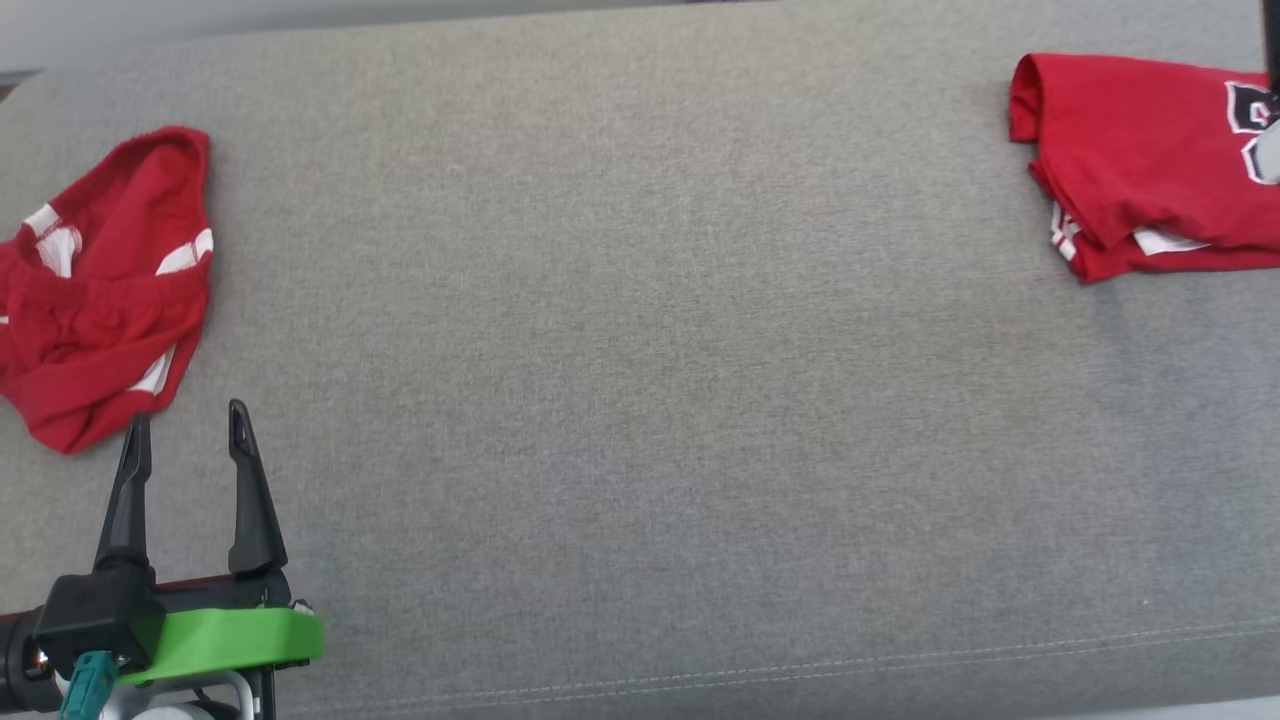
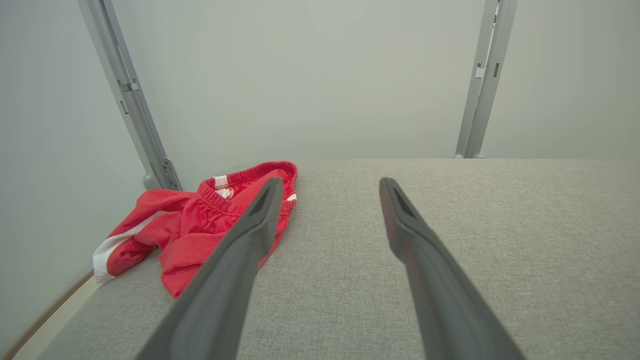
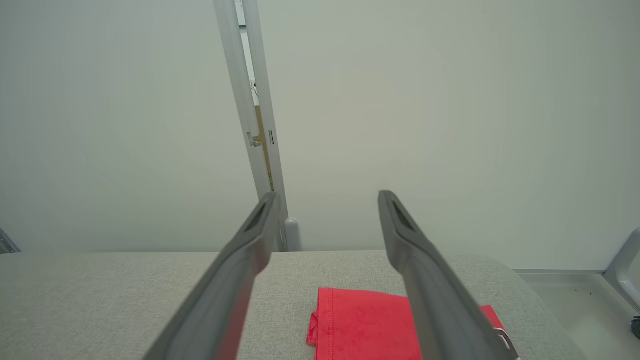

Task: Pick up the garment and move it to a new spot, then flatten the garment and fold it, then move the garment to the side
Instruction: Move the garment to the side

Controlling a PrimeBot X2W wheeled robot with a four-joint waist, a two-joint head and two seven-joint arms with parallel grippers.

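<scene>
A folded red garment (image 1: 1140, 160) with a black-and-white print lies at the table's far right; the right wrist view has its near edge (image 3: 360, 325) below the fingers. My right gripper (image 3: 327, 195) hovers open above it, nothing between the fingers. A crumpled red garment with white stripes (image 1: 100, 290) lies at the far left. My left gripper (image 1: 189, 415) stands open just in front of it, fingertips close to its hem and apart from it. In the left wrist view this gripper (image 2: 331, 184) is empty, with the crumpled cloth (image 2: 200, 225) behind its left finger.
The grey fabric tabletop (image 1: 640, 360) spreads wide between the two garments. Metal frame posts (image 2: 130, 95) rise behind the table against a pale wall. The table's right end (image 3: 520, 280) drops to a floor.
</scene>
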